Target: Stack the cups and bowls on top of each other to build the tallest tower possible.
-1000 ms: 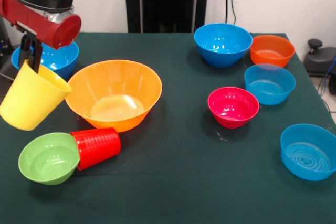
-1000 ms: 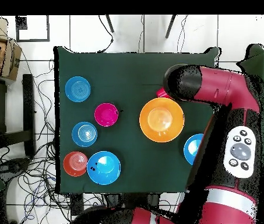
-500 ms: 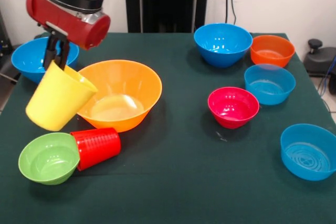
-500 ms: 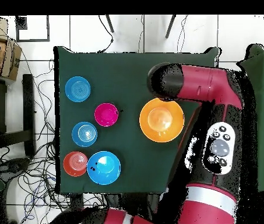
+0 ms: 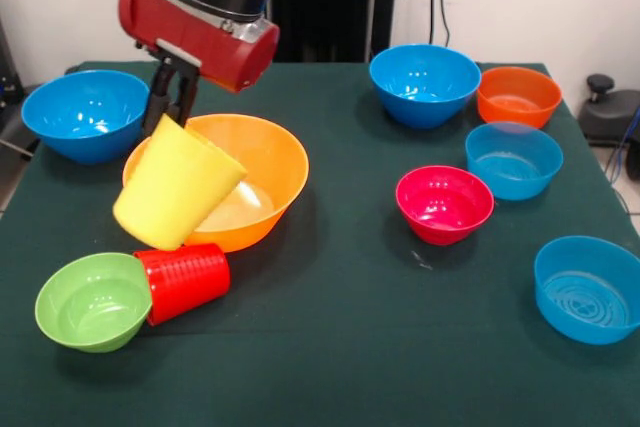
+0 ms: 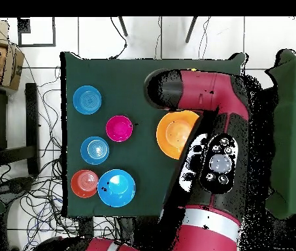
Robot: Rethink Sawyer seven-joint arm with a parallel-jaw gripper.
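While the gripper (image 5: 172, 115) pinches the yellow cup's (image 5: 178, 185) rim, it hangs tilted — in front of the big yellow-orange bowl (image 5: 262, 162).

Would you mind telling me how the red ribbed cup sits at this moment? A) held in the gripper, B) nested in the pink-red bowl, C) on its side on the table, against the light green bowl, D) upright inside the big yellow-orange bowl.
C: in the front view the red ribbed cup lies on its side on the table, against the light green bowl, while the gripper holds the yellow cup.
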